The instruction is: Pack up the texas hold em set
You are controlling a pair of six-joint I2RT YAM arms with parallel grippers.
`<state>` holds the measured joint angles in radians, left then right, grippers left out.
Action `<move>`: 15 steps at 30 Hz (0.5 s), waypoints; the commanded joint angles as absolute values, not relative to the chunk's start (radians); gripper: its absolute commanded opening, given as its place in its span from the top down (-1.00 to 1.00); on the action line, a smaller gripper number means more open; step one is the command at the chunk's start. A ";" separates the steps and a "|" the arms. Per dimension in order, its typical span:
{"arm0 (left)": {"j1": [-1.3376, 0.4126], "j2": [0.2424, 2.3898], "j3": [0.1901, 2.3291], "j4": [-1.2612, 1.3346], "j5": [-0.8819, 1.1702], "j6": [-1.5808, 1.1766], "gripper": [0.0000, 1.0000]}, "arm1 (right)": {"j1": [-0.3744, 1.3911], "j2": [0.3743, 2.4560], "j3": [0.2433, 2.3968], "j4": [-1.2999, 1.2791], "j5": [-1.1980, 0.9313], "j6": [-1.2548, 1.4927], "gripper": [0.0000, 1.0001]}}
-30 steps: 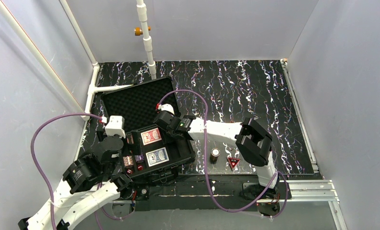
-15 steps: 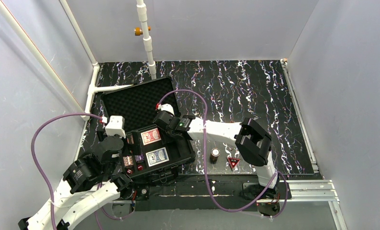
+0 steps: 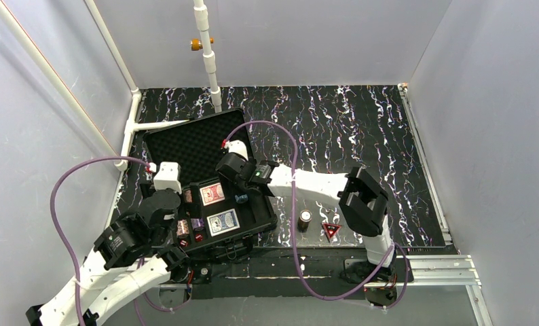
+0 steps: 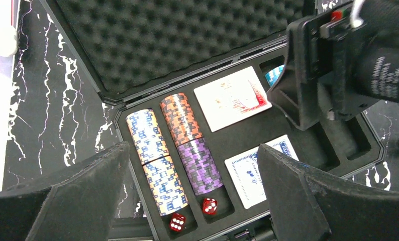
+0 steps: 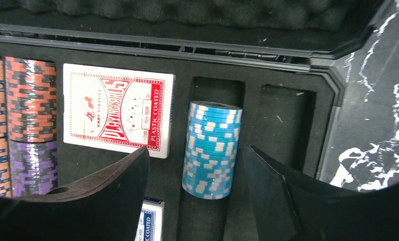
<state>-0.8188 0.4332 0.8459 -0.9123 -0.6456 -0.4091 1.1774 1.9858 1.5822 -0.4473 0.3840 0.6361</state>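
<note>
**Case (image 3: 267,225):** lying open at the near left of the bench (image 3: 362,129), with the foam lid (image 3: 192,139) folded back.

**Packed contents we are counting:**
- red deck (image 4: 232,98)
- blue deck (image 4: 253,170)
- orange and purple chip rows (image 4: 187,140)
- two red dice (image 4: 209,205)
- a light-blue chip stack (image 5: 211,148), lying in the slot just right of the red deck

**Lying outside, on the bench just right of the case:**
- a small disc stack (image 3: 305,219)
- a red triangle (image 3: 330,230)

**Right claw (image 5: 196,165):** spread wide astride the light-blue stack and, we are judging, gripping nothing. One finger (image 5: 268,175) is sitting very close to the chips, and we cannot tell whether it is touching them.

**Left claw (image 4: 193,153):** hanging wide open above the case's left side, holding nothing.

**Step in hand:** we are judging the light-blue stack as tilted, its far end still raised. The next move is calling for a straight lift, so the fingers are not dragging chips out. After that comes a swing right toward the disc stack.

**Edges and room:**
- An empty slot (image 5: 283,125) is lying between the stack and the case's right wall.
- The lid hinge is running close behind.
- The slot walls are leaving little sideways play, so we are favouring upward clearance first.
</note>
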 commanded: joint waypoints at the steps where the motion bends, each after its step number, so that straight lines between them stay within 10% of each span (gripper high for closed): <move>1: -0.815 0.457 0.842 -0.898 -0.698 -0.405 -0.97 | 1.172 1.849 1.575 -0.435 0.452 0.626 -0.51; 7: -0.814 0.377 0.831 -0.893 -0.727 -0.421 -0.97 | 1.172 1.706 1.351 -0.379 0.318 0.629 0.21; 15: -0.814 0.411 0.825 -0.893 -0.699 -0.416 -0.97 | 1.181 1.871 1.370 -0.289 0.215 0.643 0.35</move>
